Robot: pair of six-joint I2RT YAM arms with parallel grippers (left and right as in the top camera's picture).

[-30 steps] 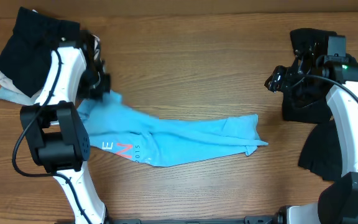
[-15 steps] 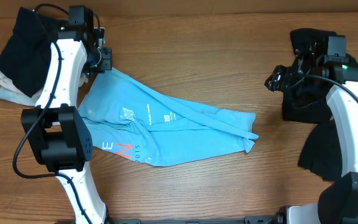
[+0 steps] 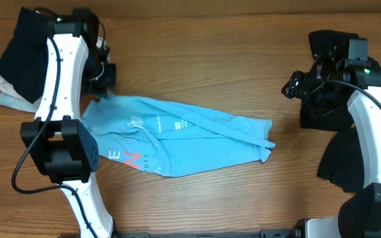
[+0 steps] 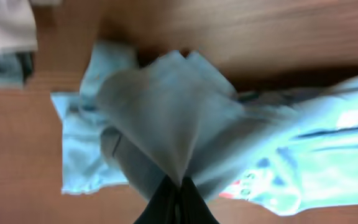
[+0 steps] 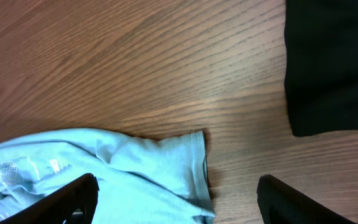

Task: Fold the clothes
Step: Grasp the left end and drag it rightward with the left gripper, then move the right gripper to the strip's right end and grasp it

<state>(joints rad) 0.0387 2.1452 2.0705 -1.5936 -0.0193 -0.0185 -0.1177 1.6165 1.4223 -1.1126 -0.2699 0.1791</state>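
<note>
The light-blue T-shirt (image 3: 177, 139) lies crumpled lengthwise across the middle of the table, with red-and-white lettering (image 3: 129, 158) near its front left. My left gripper (image 3: 104, 86) is at the shirt's back left corner and is shut on a fold of the fabric (image 4: 166, 118), which fans out from the pinched fingertips (image 4: 178, 202). My right gripper (image 3: 291, 87) hovers open to the right of the shirt. Its fingers (image 5: 73, 196) are above and behind the shirt's right end (image 5: 148, 168) without touching it.
A black garment (image 3: 28, 43) lies over pale cloth (image 3: 8, 96) at the back left corner. More black cloth (image 3: 326, 106) sits under the right arm, with another piece (image 3: 342, 162) nearer the front. In the right wrist view black fabric (image 5: 331, 62) lies at the upper right.
My left gripper carried the shirt's left corner toward the back, opening the bunched fabric, then dropped slightly forward. The shirt's left part now lies wider. The right arm has not moved.
</note>
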